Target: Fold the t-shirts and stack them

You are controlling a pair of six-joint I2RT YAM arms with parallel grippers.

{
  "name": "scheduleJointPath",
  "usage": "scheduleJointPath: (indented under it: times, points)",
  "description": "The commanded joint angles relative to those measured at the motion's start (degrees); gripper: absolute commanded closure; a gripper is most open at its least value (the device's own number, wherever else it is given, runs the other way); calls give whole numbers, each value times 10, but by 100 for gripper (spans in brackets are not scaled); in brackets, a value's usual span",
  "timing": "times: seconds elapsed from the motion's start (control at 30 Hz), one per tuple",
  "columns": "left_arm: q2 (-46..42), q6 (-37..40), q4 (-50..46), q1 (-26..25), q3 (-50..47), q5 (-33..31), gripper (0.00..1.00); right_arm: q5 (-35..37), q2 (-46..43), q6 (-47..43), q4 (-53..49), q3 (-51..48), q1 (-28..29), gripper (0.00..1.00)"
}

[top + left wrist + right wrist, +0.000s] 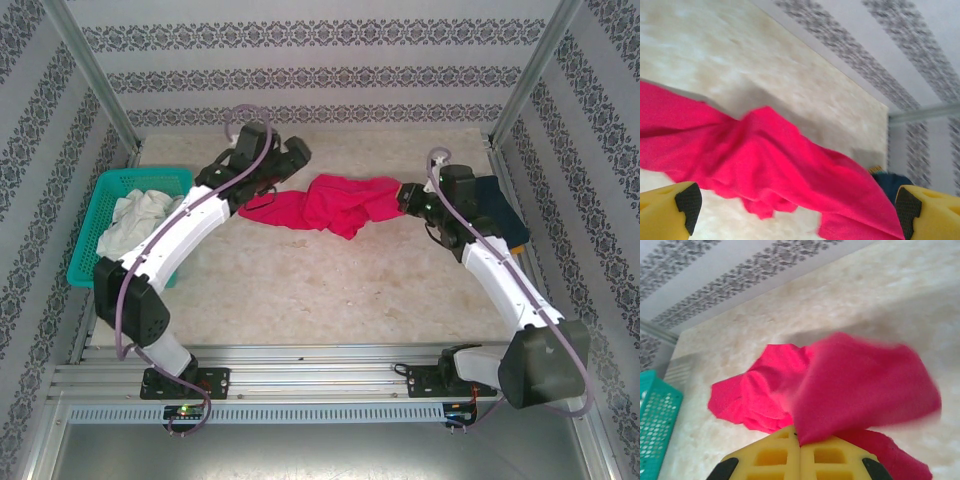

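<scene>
Right hand (799, 440) clamped on crumpled pink t-shirt (335, 205) (one flap raised) | left hand (796, 206) apart

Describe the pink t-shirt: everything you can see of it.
The crimson-pink t-shirt is soft, plain cloth with no print visible. It lies unfolded and bunched in a wrinkled band across the far middle of the table, with its sleeves and neckline lost in the folds. Its right end is pinched in the shut right tool, and a flap of cloth spreads out beyond the fingers. The left tool stands open over its left end, not gripping it.
</scene>
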Motion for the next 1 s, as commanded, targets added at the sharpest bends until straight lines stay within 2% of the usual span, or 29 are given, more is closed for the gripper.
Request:
scheduleJointPath:
  times: [0.0, 0.13, 0.27, 0.4, 0.57, 0.7, 0.83, 0.97]
  points:
    - [-14, -32, 11, 31, -69, -39, 0, 36, -39, 8, -29, -23, -22, 100]
    - [26, -26, -40, 65, -57, -55, 0, 48, -70, 7, -59, -49, -39, 100]
    - [124, -12, -172, 92, 52, -92, 0, 38, -94, 19, -71, -74, -41, 100]
    - [218, -9, -237, 115, 139, -104, 1, 39, -110, 30, -73, -90, -41, 100]
    - [319, -14, -282, 135, 236, -71, 17, 43, -113, 26, -78, -91, -41, 100]
    - [415, -26, -368, 138, 363, -66, 33, 38, -105, 23, -77, -87, -41, 100]
    - [506, -33, -456, 145, 487, -58, 45, 35, -96, 24, -73, -83, -41, 100]
    - [541, -41, -477, 153, 519, -54, 49, 33, -88, 19, -71, -78, -41, 100]
